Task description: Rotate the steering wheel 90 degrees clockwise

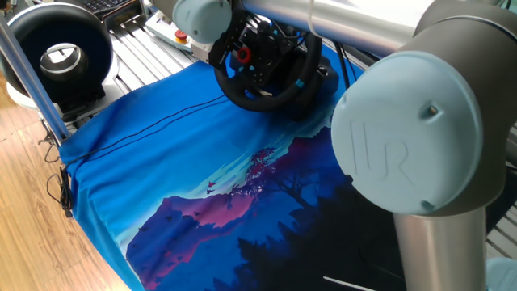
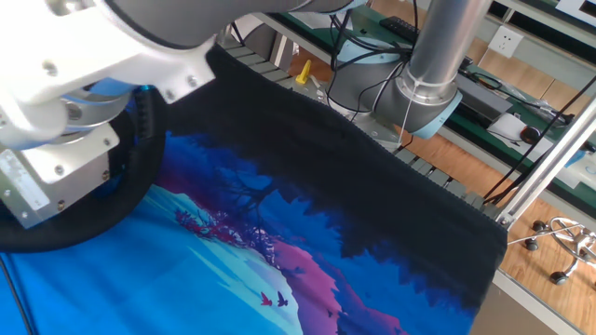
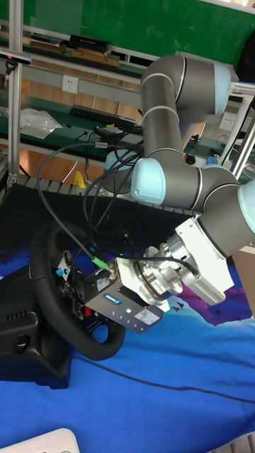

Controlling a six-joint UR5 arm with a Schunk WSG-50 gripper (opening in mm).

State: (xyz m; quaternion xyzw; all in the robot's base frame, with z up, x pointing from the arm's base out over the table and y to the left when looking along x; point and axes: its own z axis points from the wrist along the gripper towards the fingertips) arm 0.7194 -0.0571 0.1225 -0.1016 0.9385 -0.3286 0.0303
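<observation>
The steering wheel [image 1: 271,95] is black with a thick rim, a red knob [image 1: 241,54] on its hub and a blue rim stripe [image 1: 300,81]. It stands tilted at the far side of the blue cloth. In the tall fixed view the steering wheel [image 3: 44,283] sits at the left on its black base [image 3: 21,347]. My gripper [image 3: 76,294] reaches into it from the right, at the hub and the near part of the rim. Its fingertips are lost against the black wheel. In the other fixed view the wrist flange [image 2: 56,177] covers most of the steering wheel [image 2: 112,209].
A larger black ring-shaped device with a grey-white centre [image 1: 60,52] stands at the far left behind a metal post [image 1: 32,77]. A blue printed cloth [image 1: 186,162] covers the table. My arm's elbow [image 1: 420,129] fills the right foreground. The arm's base [image 2: 424,84] stands at the table's edge.
</observation>
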